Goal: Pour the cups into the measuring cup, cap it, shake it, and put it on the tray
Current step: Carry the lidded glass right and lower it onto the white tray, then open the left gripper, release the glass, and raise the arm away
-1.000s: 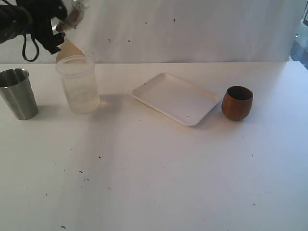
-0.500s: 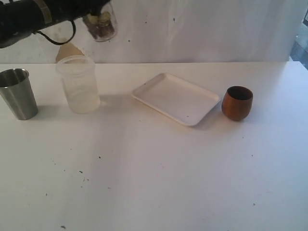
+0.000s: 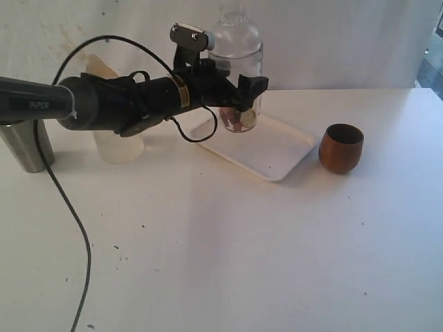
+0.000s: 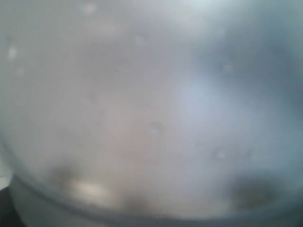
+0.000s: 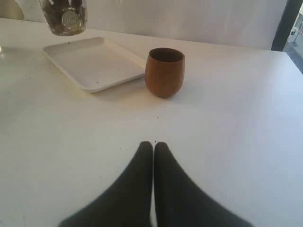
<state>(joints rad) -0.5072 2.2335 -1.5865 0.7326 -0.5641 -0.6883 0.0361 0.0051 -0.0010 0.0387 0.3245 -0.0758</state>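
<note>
Since half a second before, the left claw (image 3: pixel 237 93) had swung the measuring cup (image 3: pixel 235 55) from high above the frosted tub (image 3: pixel 121 146) across to the tray (image 3: pixel 280 155). It held the cup upright with its jaws wide around the clear wall, and the bottom hung just over the tray's far edge, not yet resting as far as I could judge. To me this meant the shaking was finished and only the setting down was left; the right claw (image 5: pixel 153 147) was closed on nothing, above the counter (image 5: pixel 236 142) well away from the wooden cup (image 5: pixel 164 71).
</note>
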